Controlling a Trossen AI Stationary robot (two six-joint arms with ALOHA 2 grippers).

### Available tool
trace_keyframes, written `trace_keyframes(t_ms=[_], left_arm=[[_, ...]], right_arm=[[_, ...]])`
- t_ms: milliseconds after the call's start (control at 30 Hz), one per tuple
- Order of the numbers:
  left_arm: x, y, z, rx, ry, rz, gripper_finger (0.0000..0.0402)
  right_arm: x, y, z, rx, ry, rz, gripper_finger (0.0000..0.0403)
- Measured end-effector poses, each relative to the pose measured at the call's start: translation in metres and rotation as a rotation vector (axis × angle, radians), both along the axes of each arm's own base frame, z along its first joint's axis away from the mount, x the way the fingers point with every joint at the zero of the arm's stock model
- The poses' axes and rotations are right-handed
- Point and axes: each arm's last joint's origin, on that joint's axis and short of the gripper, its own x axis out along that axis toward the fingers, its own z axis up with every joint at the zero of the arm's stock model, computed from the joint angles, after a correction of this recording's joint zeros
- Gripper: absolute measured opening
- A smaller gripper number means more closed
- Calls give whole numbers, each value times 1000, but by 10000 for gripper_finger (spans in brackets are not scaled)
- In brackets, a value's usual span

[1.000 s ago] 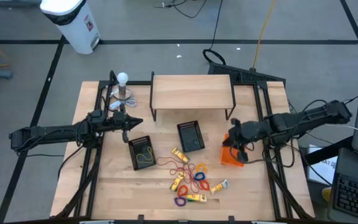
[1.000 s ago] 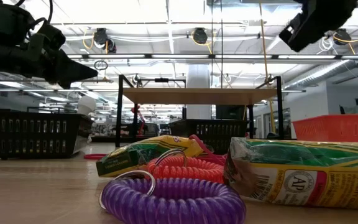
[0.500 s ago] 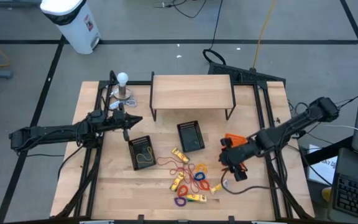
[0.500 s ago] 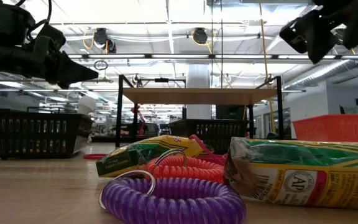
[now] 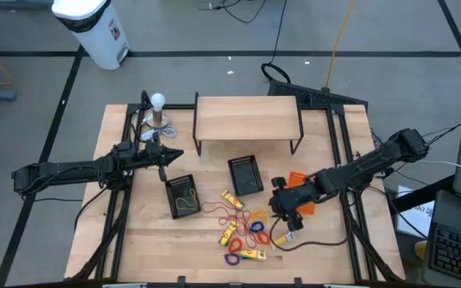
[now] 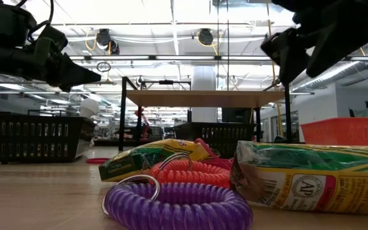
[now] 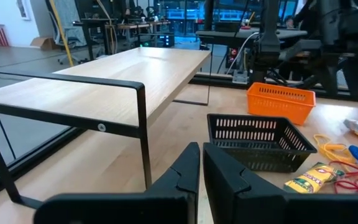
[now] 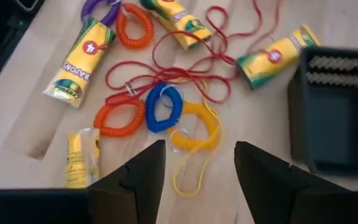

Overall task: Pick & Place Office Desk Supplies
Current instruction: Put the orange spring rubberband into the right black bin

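Observation:
The office desk supplies lie loose at the table's near middle: blue, orange and yellow coils, a red cord, a purple coil and yellow packets. My right gripper hangs open above the pile's right side, tipped down, its fingers clear of the coils. My left gripper waits shut at the table's left, pointing level, with nothing between its fingers.
Two black baskets stand behind the pile. An orange basket lies partly under my right arm. A wooden shelf on black legs stands at the far middle, and a white ball-topped stand at the far left.
My right gripper has moved from over the orange basket toward the table's left and near edges and down, and now hangs over the pile of supplies. The supplies have not moved.

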Motion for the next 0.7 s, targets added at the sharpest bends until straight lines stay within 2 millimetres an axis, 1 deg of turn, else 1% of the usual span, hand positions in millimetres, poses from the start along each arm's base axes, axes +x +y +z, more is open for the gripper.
trace_keyframes(t_ms=[67, 133, 267, 467, 700], left_arm=[[0, 0, 0, 2, 0, 9, 24], [0, 1, 0, 3, 1, 23, 24], [0, 1, 0, 4, 1, 30, 24], [0, 1, 0, -1, -1, 31, 24], [0, 1, 0, -27, -9, 33, 24]], right_arm=[[6, 2, -4, -6, -19, 25, 180], [13, 3, -7, 23, -49, 41, 180], [22, 4, -14, 73, -56, 33, 180], [30, 9, -25, 104, -40, 43, 180], [30, 9, -26, 134, -32, -43, 180]])
